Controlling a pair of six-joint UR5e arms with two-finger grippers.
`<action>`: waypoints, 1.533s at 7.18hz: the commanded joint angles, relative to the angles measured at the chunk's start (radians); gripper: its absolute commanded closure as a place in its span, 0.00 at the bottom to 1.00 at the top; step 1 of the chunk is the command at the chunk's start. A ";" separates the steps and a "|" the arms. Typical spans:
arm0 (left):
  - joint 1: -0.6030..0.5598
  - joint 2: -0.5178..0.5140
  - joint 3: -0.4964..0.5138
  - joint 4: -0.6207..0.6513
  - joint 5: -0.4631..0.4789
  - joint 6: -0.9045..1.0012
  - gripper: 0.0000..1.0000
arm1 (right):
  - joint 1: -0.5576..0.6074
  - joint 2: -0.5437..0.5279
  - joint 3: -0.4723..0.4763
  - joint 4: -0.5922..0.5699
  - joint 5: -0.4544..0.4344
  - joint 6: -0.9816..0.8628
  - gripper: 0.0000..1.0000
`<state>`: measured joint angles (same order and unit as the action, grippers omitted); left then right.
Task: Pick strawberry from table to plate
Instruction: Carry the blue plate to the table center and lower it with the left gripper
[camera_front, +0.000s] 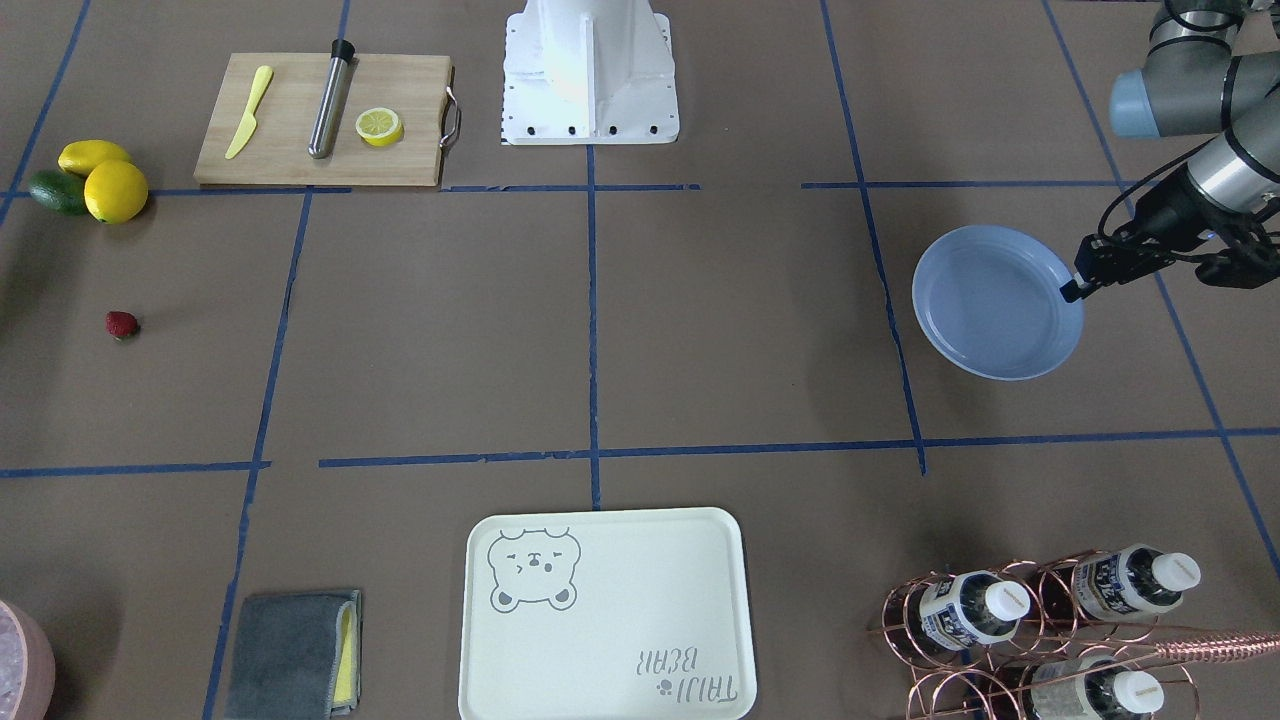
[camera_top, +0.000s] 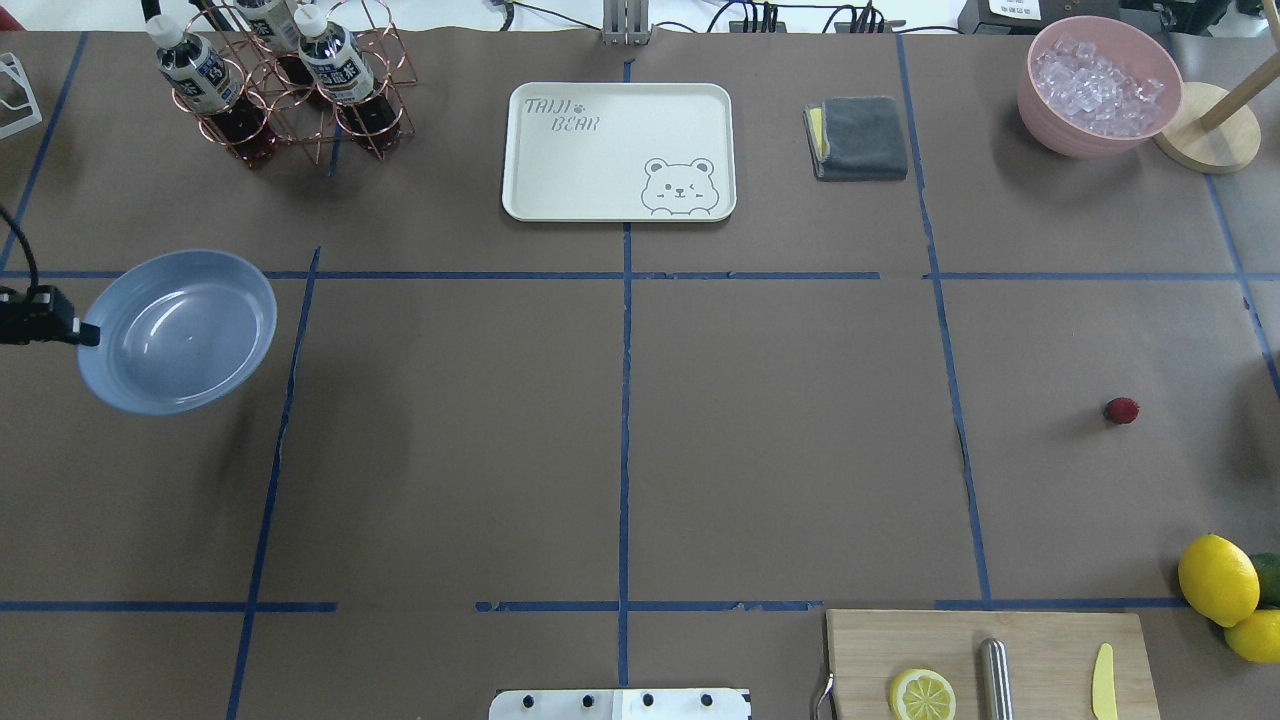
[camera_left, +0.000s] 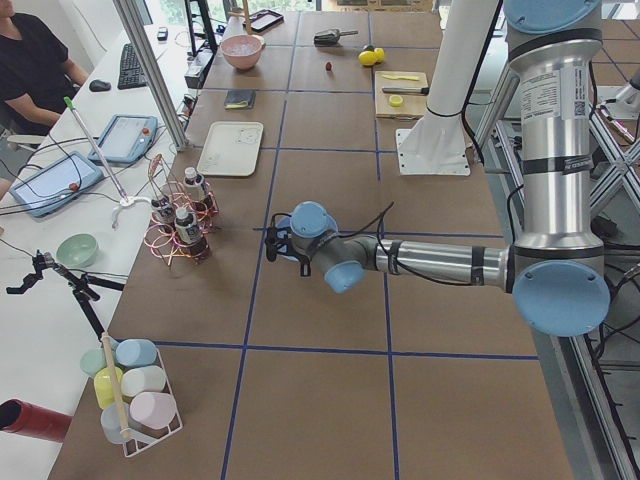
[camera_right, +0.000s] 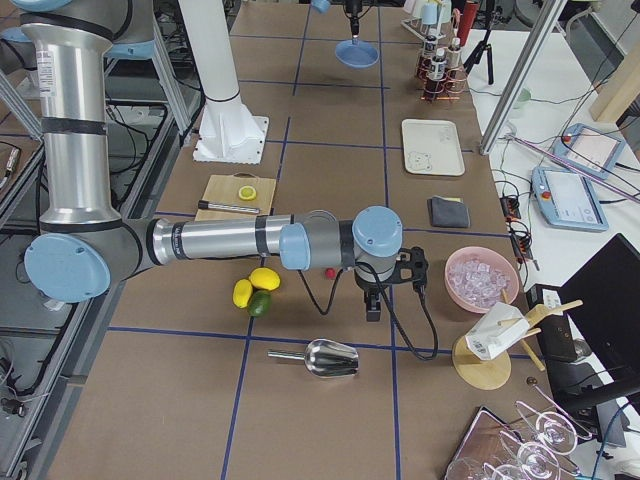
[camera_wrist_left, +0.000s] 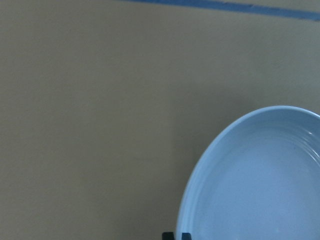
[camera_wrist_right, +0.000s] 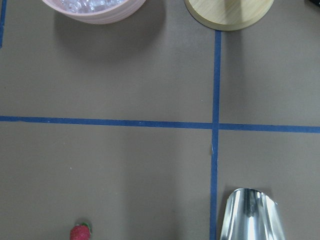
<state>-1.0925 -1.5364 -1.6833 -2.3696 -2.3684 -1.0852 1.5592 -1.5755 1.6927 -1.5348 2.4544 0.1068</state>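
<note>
My left end effector (camera_front: 1072, 292) comes in low from the right edge of the front view, arm stretched out, pinched onto the plate (camera_front: 990, 300) rim. The strawberry (camera_front: 122, 324) lies on the bench (camera_front: 700, 330), far left. In the right-side view my right end effector (camera_right: 372, 308) points downward; it is fully open.

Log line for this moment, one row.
left hand: gripping rim of round light-blue plate | small red strawberry: on brown-paper table, ungrasped | right hand: over table, open
</note>
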 joint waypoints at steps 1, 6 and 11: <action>0.081 -0.118 -0.063 0.015 0.015 -0.248 1.00 | -0.141 -0.001 -0.001 0.208 -0.061 0.325 0.00; 0.504 -0.468 -0.104 0.343 0.459 -0.608 1.00 | -0.362 -0.087 0.048 0.436 -0.147 0.568 0.00; 0.661 -0.534 -0.046 0.345 0.601 -0.664 0.69 | -0.433 -0.103 0.088 0.436 -0.152 0.631 0.00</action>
<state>-0.4409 -2.0644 -1.7369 -2.0254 -1.7729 -1.7486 1.1389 -1.6777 1.7781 -1.0984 2.3052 0.7314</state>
